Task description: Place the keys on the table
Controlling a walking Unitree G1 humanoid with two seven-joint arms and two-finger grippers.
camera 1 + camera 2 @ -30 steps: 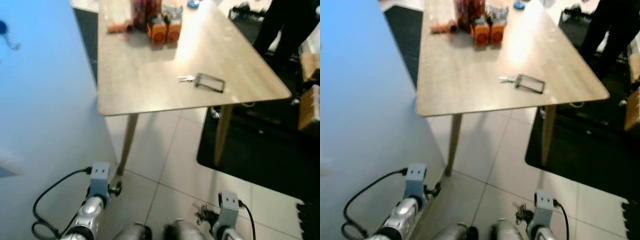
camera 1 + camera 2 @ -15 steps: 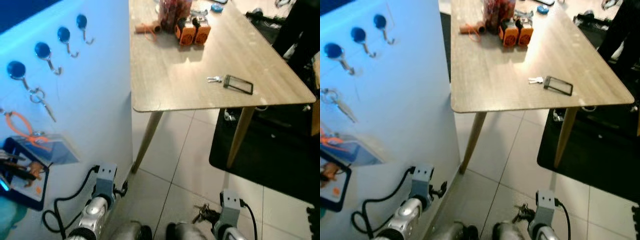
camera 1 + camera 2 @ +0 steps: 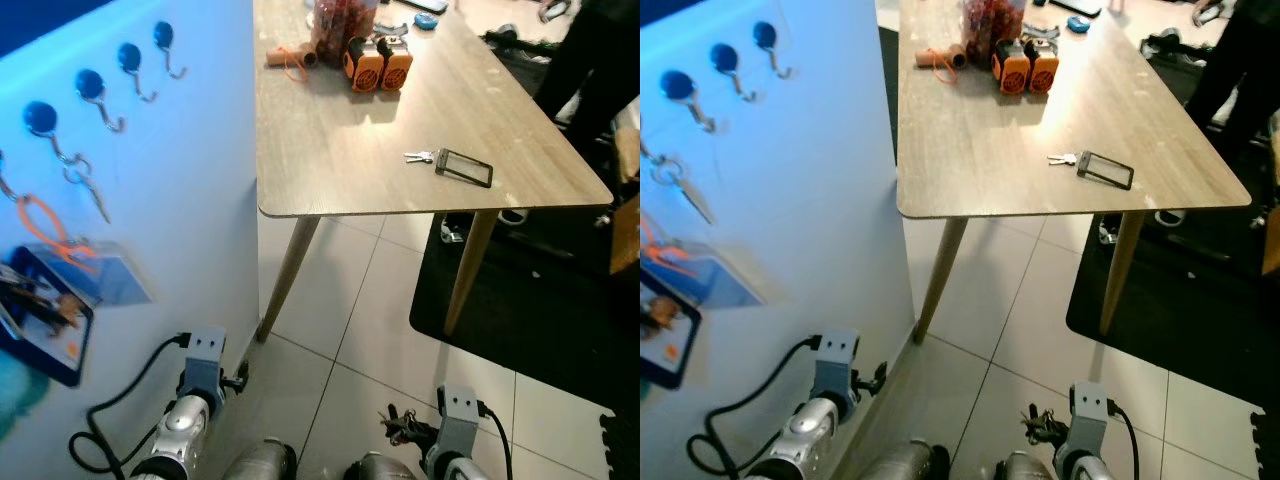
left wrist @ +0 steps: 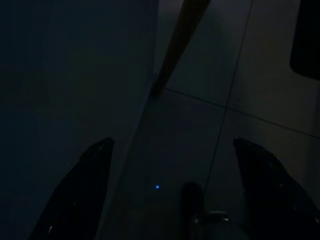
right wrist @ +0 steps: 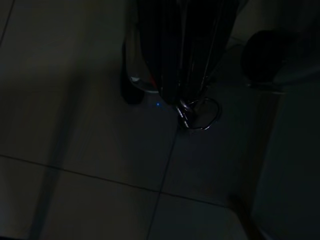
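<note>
One small bunch of keys (image 5: 197,112), judged light, loose and jangly, is held low by the ring in the clamped right gripper (image 5: 182,102), well short of the tabletop (image 3: 330,150).

**A room in a home, by the entry wall**

I am looking down into a lived-in room with a pale tiled floor (image 3: 340,300). A wooden dining table (image 3: 330,150) on slanted legs carries a jar, orange containers and small clutter. Beside it, a white wall panel (image 3: 150,200) has blue hooks (image 3: 90,85) with keys hanging. A dark rug (image 3: 540,300) lies under the table's far side.
</note>
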